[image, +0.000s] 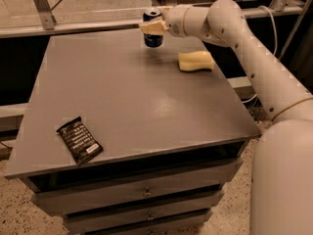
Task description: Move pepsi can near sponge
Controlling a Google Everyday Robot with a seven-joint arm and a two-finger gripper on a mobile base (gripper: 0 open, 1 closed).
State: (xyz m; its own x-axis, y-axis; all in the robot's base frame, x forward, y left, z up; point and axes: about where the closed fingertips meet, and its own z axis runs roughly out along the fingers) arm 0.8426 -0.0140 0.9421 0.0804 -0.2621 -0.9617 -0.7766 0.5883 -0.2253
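The pepsi can (152,37) is blue with a silver top and is upright, held over the far middle of the grey table (132,97). My gripper (154,27) reaches in from the right and is shut on the can, its cream fingers (150,28) wrapped across the can's upper half. The can's base is clear of the tabletop. The sponge (195,61) is pale yellow and lies flat on the table to the right of the can, a short gap apart.
A flat black snack packet (79,140) lies near the table's front left corner. My white arm (254,58) spans the right side above the table edge. Drawers (142,192) sit under the tabletop. A metal frame leg (41,4) stands behind the table.
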